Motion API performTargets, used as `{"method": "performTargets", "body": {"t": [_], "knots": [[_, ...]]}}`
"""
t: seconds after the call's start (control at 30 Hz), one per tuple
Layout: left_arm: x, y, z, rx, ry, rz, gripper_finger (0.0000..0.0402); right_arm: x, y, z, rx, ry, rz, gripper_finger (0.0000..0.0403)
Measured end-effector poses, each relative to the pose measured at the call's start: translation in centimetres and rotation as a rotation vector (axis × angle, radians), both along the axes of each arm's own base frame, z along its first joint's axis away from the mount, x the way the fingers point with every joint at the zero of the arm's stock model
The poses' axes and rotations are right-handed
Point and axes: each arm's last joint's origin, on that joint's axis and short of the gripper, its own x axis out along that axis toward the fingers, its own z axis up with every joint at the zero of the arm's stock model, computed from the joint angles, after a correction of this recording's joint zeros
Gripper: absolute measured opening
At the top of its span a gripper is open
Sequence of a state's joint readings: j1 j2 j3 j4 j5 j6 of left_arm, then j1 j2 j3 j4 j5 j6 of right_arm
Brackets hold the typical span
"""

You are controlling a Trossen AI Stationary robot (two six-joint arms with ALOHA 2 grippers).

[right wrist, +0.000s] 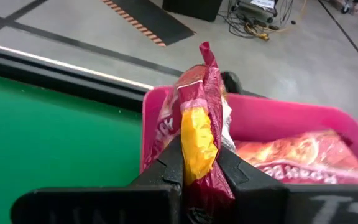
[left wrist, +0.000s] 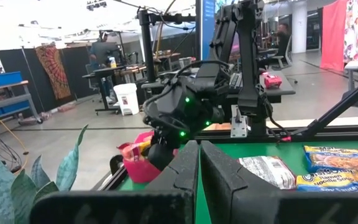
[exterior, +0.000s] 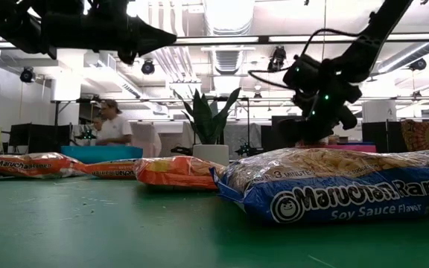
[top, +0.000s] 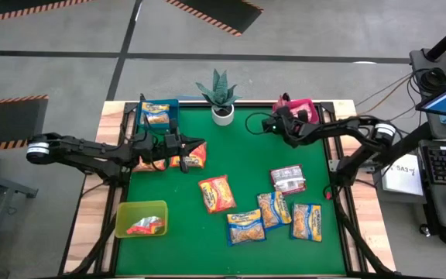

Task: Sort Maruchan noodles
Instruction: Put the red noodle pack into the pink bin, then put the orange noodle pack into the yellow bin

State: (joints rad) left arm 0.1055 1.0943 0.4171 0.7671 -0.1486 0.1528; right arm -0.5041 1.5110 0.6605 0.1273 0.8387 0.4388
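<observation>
My right gripper is at the table's far right, shut on a red packet with a yellow patch at the pink bin. Another red packet lies in that bin. My left gripper is shut and empty, raised over two orange packets at the left. On the green mat lie an orange packet, a silvery-grey one and three blue-edged yellow ones. My right gripper pinches the red packet between its two fingers, on its lower part. The fingers slant down toward the table's far edge. The packet stands edge-on between them, its crimped end sticking up over the pink bin's far left corner.
A blue bin with a packet in it stands at the far left. A yellow-green bin holding a red packet is at the near left. A potted plant stands at the far edge between the arms. People are in the room behind.
</observation>
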Motion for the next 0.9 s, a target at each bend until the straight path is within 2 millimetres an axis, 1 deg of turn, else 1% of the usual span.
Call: {"method": "performTargets", "body": {"t": [0.13, 0.2, 0.27, 0.4, 0.53, 0.67, 0.8, 0.9], "knots": [[0.0, 0.0, 0.0, 0.0, 0.0, 0.0, 0.0, 0.2, -0.1, -0.7, 0.008, -0.001, -0.007, 0.003], [0.0, 0.0, 0.0, 0.0, 0.0, 0.0, 0.0, 0.4, -0.2, -0.8, 0.013, -0.013, -0.01, 0.0039], [0.0, 0.0, 0.0, 0.0, 0.0, 0.0, 0.0, 0.5, -0.2, -0.7, 0.027, -0.035, 0.0, 0.0054], [0.0, 0.0, 0.0, 0.0, 0.001, 0.0, 0.0, 0.6, -0.2, 0.0, 0.044, -0.072, 0.024, 0.0098], [0.0, 0.0, -0.1, -0.001, 0.01, 0.0, 0.0, 0.5, -0.1, 1.0, 0.035, -0.109, 0.035, 0.0144], [0.0, 0.0, -0.2, -0.002, 0.017, 0.0, 0.0, 0.2, 0.1, 2.3, 0.024, -0.145, 0.044, 0.0181], [0.0, 0.0, -0.3, -0.004, 0.028, 0.0, 0.0, -0.5, 0.7, 4.1, 0.031, -0.193, 0.077, 0.0203], [0.0, 0.0, -0.4, -0.008, 0.035, 0.0, 0.0, -1.1, 1.4, 5.8, 0.062, -0.274, 0.137, 0.0209]]}}
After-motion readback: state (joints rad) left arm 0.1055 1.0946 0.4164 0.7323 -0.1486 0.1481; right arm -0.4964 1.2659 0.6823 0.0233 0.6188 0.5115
